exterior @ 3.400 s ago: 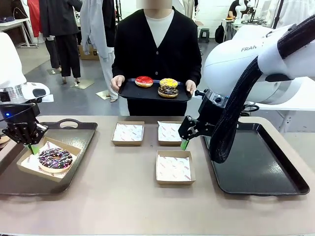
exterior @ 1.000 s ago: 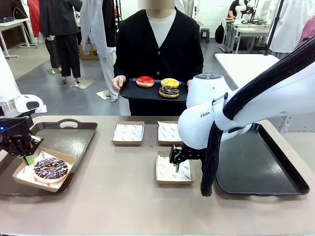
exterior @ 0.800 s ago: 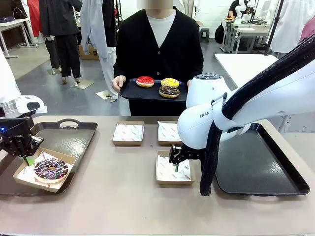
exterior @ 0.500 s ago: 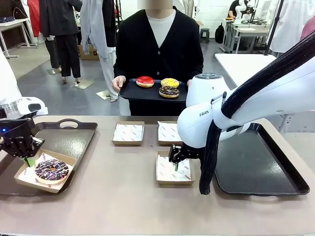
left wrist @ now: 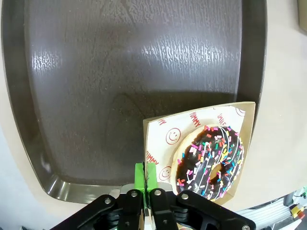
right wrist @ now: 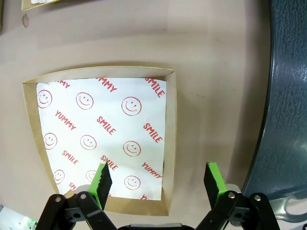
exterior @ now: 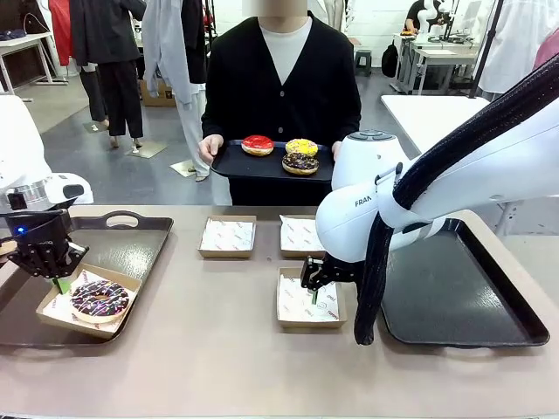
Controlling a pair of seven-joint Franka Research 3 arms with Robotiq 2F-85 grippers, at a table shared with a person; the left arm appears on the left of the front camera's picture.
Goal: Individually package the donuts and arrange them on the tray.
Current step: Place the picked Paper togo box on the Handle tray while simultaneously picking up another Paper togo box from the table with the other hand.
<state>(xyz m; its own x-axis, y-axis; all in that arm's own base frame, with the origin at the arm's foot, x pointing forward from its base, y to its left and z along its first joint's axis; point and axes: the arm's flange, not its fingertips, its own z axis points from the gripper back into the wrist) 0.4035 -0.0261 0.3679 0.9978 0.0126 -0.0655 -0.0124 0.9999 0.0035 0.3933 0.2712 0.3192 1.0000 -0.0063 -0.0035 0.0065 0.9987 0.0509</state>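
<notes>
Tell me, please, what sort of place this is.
Probably a robotics lab staged as a donut counter: the left arm and right arm work at a table with trays and paper-lined boxes, a person holds out a tray of donuts, and the open grey floor behind has more work tables.

The tan worktop (exterior: 218, 349) carries a dark tray at each end, the left tray (exterior: 131, 240) with a loop handle on its far rim and the right tray (exterior: 454, 301) bare inside. Between them lie three shallow cardboard boxes lined with printed paper: two side by side toward the far edge (exterior: 227, 236) (exterior: 300, 235). The third box (exterior: 293, 307) sits nearer, just beside the right tray.
</notes>
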